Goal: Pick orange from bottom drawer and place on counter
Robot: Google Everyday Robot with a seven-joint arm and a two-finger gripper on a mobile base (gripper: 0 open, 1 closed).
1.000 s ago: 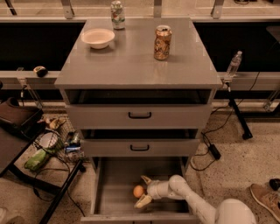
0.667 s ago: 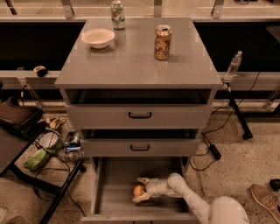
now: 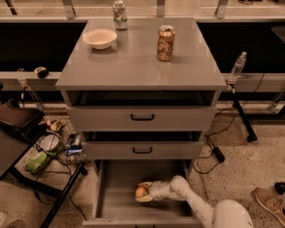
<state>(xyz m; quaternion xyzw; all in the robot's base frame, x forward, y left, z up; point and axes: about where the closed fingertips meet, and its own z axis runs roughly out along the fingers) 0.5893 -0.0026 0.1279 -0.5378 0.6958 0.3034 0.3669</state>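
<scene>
The orange lies on the floor of the open bottom drawer, near its middle. My gripper reaches into the drawer from the right on the white arm. Its fingers close on the orange from the far and near sides. The orange still rests on the drawer floor. The grey counter is the cabinet top above, with bare room in its front half.
On the counter stand a white bowl, a gold-brown soda can and a green-white can. The two upper drawers are shut above my arm. A cluttered stand is at the left, and cables and a shoe at the right.
My gripper has slid left in the drawer, from just beside the orange to around it, and its fingers now hug the fruit. The orange has not moved.
</scene>
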